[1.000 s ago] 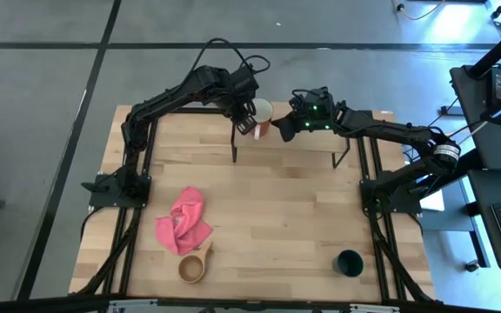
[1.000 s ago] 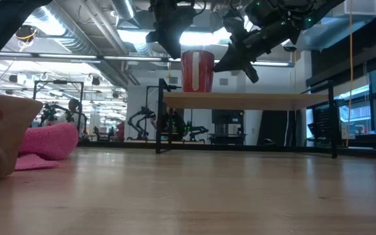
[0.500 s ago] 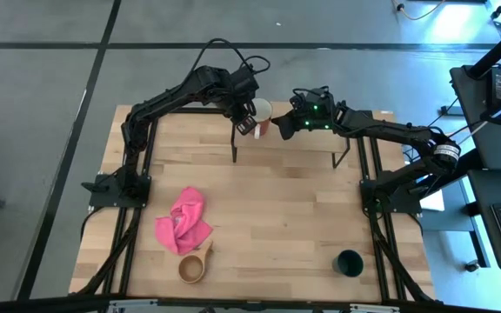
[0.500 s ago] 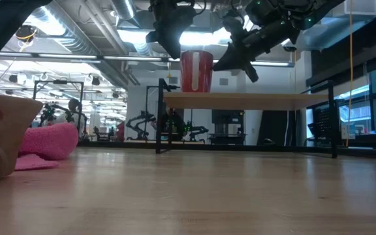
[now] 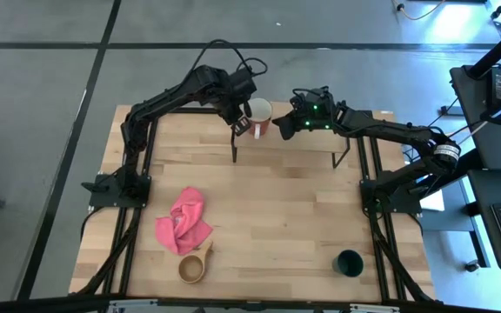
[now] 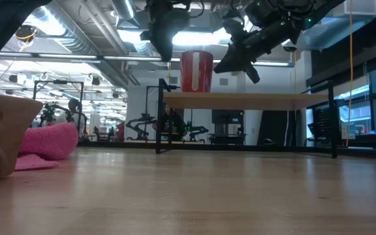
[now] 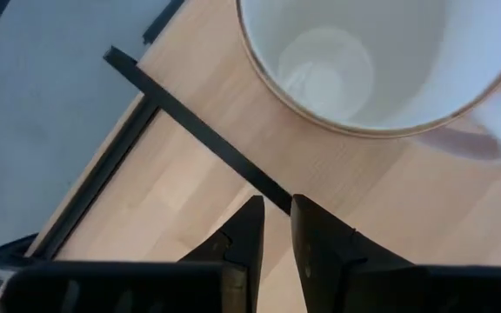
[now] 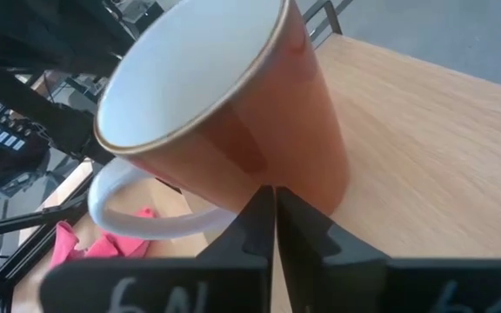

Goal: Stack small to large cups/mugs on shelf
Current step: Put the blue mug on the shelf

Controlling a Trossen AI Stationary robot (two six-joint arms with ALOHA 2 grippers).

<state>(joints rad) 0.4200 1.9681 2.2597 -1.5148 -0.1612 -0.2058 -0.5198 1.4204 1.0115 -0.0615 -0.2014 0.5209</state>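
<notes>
Red mug [image 5: 260,114] stands upright on the shelf [image 5: 307,144], at the shelf's left end, along the bench's [image 5: 268,209] far edge. White inside is visible in the left wrist view [image 7: 381,61]; white handle is seen in the right wrist view.

Left gripper [image 5: 238,122] hovers just beside the mug on its left, above the shelf's left edge; fingers [image 7: 246,239] nearly pressed together, only a thin gap, pinching nothing. Apart from the mug.

Right gripper [image 5: 283,127] sits just right of the mug at shelf height; fingers [image 8: 255,222] pressed together, tips right at the mug's red wall [image 8: 268,130]. Contact cannot be told.

Tan wooden cup [image 5: 193,266] rests near the bench's near edge, left of middle, just beside a pink cloth [image 5: 182,223]. Dark green cup [image 5: 349,263] stands upright near the near right corner, well apart from both.
</notes>
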